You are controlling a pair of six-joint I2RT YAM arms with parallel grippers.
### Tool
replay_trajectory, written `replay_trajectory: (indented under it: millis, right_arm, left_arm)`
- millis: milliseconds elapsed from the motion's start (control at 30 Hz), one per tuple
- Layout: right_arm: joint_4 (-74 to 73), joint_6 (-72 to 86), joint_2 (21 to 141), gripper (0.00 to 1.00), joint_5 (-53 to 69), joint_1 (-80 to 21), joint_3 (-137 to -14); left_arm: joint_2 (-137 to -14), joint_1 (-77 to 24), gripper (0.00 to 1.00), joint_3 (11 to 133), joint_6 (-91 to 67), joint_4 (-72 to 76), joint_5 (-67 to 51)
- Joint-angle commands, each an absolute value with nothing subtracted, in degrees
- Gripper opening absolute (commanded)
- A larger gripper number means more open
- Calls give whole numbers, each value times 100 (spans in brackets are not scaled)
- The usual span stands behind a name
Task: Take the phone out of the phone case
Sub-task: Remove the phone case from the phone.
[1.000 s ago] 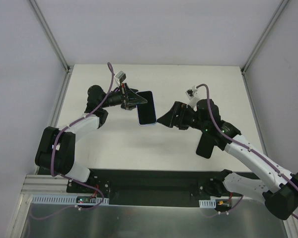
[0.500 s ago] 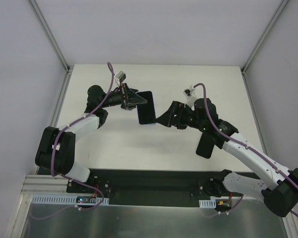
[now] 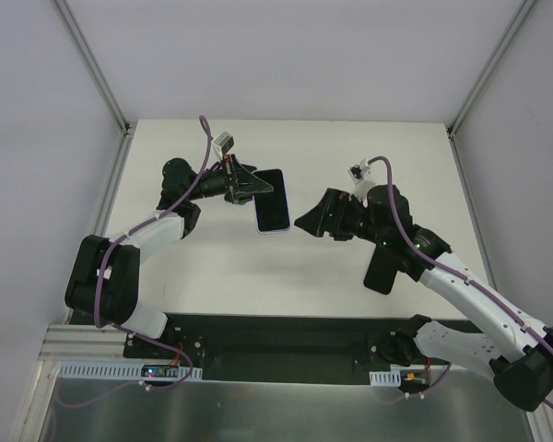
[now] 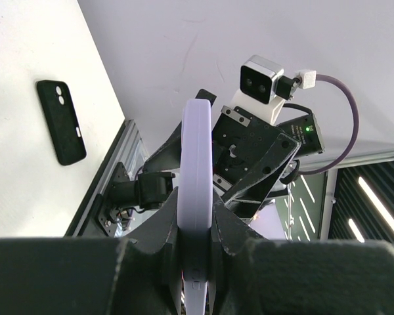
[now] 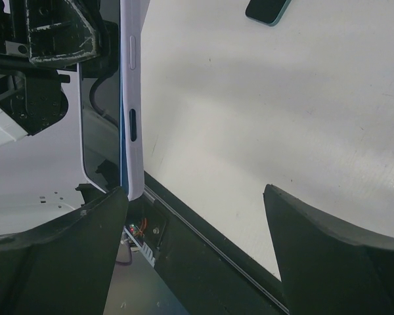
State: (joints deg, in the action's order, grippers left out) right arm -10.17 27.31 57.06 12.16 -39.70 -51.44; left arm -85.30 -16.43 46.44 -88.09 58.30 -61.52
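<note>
Left gripper (image 3: 252, 187) is clenched on the phone (image 3: 272, 208), which hangs above the table (image 3: 350, 157) a little left of centre in the top view. In the left wrist view the phone stands edge-on at centre frame, and the two fingers (image 4: 159, 244) press against its flat faces from either side. The lavender phone case (image 4: 197, 157) wraps the edge all round; the phone is not yet out of it.

Right gripper (image 3: 300, 222) sits just right of the phone in the top view, jaws spread wide and grasping nothing. In the right wrist view its fingers (image 5: 65, 243) fill the two lower corners, and the cased phone rises along the left side of the frame, side buttons facing the camera. The left-hand fingertip lies just beside the phone's lower end — contact cannot be told.

A black phone-shaped item (image 3: 380, 270) lies flat on the table at lower right of the top view, partly under the right arm — it also shows at upper left in the left wrist view, well apart from both grippers.
</note>
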Motion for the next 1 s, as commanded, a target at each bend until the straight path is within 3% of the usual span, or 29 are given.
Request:
replay_trajectory:
  millis: [0,967]
  right_arm:
    - [-958,2628,5730,87,1177,-3999,-5317]
    - [-791,2628,5941,87,1257,-4096,-5379]
  left_arm:
    - [-8481,-1635,0,4790,-8938,6416,-6249]
    - [-8481,-1635,0,4799,-8938,6416,-6249]
